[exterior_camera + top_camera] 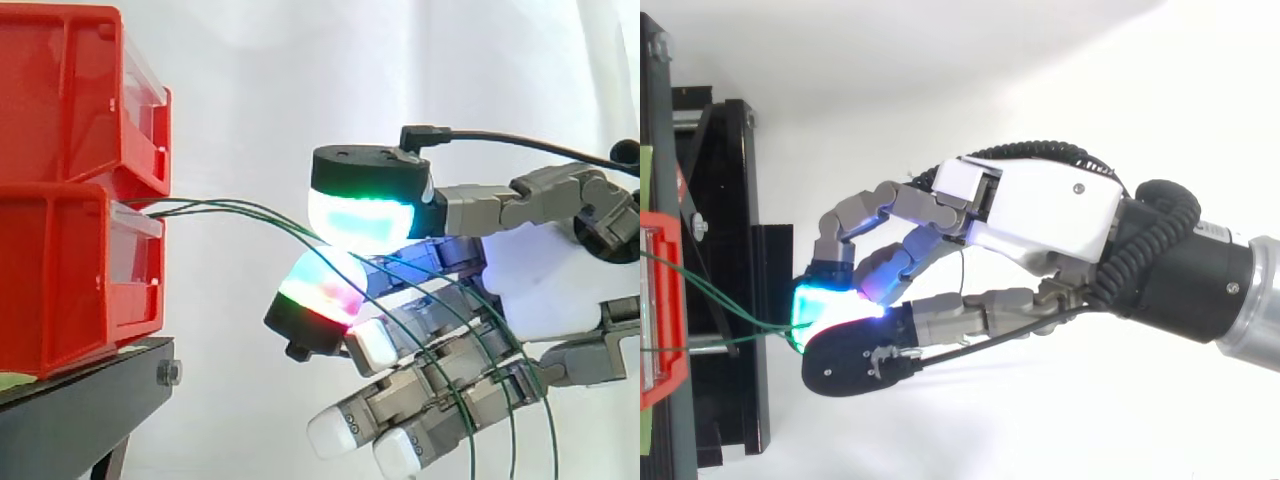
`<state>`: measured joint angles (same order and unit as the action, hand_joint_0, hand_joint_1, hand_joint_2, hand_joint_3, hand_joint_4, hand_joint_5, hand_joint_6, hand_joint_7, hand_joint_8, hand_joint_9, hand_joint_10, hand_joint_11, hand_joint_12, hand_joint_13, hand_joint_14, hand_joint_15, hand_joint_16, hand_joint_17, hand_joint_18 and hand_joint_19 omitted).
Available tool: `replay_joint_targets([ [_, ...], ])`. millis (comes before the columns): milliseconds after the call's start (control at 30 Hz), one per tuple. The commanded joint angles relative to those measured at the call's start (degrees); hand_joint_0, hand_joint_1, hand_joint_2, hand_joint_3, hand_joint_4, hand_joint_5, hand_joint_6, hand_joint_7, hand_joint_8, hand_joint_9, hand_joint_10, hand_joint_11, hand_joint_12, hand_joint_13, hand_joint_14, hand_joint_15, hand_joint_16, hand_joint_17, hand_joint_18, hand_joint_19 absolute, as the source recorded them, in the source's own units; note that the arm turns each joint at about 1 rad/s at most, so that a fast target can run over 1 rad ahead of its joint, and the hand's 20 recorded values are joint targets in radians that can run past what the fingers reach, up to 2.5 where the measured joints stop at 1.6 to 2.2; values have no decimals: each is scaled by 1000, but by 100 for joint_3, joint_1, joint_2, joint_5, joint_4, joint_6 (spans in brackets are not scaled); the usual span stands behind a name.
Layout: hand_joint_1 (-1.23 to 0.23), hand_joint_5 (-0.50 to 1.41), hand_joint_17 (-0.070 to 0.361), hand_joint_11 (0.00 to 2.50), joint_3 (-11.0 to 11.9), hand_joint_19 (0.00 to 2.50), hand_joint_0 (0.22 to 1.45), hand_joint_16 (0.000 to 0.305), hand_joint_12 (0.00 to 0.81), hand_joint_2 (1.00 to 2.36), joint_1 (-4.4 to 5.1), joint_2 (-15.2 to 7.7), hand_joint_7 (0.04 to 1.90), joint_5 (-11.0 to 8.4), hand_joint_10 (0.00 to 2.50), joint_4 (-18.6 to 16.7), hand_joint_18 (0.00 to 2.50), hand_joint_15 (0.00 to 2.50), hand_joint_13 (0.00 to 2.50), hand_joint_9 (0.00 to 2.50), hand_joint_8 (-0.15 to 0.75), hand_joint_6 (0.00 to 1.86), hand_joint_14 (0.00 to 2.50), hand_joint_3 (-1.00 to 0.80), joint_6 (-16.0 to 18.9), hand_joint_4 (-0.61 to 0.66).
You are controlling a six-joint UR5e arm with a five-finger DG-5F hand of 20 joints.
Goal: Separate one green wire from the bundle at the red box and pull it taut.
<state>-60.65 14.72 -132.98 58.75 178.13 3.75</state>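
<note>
Shows hand (540, 285) pinching green wires (250, 210) just right of two stacked red bins (60, 280).

Nearest, side view: shows fingers (360, 218) clamped together on the wires, with the thumb pad above glowing cyan and green and one finger pad below glowing green and red. Shows the other fingers bent lower, pads white. Cannot tell how many strands lie in the pinch. Traces the wires leftward from the pinch in a shallow arc to the front of the lower bin, just under the upper one. Rightward, shows loose strands draped across the lower fingers and hanging down. From above, places the hand (1040, 215) right of the stand (735, 250), with the wires (765, 328) fanning out toward the bin. Farthest: white curtain (260, 90).
</note>
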Motion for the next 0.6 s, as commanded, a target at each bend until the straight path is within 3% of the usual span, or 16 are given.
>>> replay_joint_targets([
  [0,-737,-174,113,733,0,433,595,50,375,1015,-4,0,1124,5,20,20,690,349,721,982,279,896,13,-212,3,106],
  [233,-801,-182,111,734,0,416,627,49,362,1015,-4,9,1092,5,20,29,680,334,706,951,266,908,14,-246,3,58],
  [567,-865,-185,108,723,9,377,708,48,352,1003,-4,35,1054,5,21,29,690,322,707,936,254,913,13,-464,12,44],
])
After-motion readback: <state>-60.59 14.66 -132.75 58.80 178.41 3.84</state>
